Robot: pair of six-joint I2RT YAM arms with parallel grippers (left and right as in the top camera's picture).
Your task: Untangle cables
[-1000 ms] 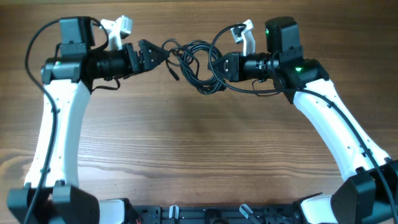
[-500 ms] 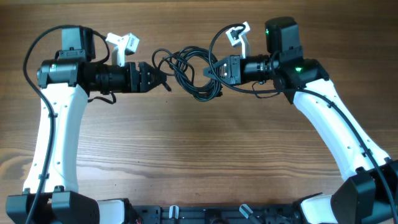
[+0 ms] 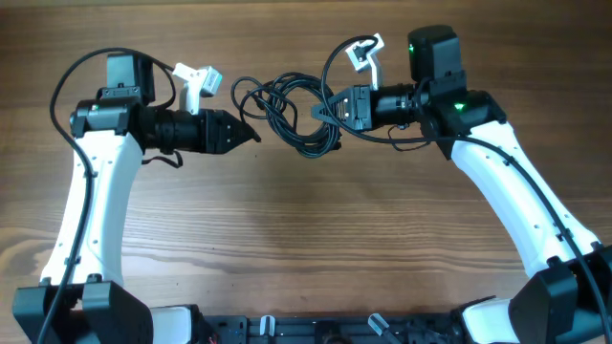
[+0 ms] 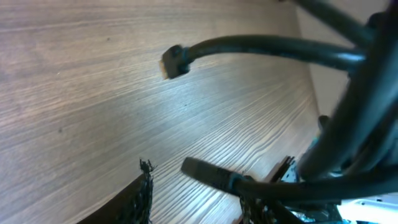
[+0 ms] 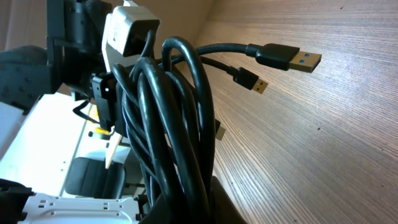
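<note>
Above the table (image 3: 306,239), tangled cables (image 3: 292,110) in right gripper (image 3: 330,105), left gripper (image 3: 251,137) beside

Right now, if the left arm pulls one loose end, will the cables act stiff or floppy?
Probably floppy but springy: the cables keep round loops where the right gripper holds them. Likely light, since that one pinch seems to carry the whole bundle. The plugs stick out free and might snag in a loop.
</note>
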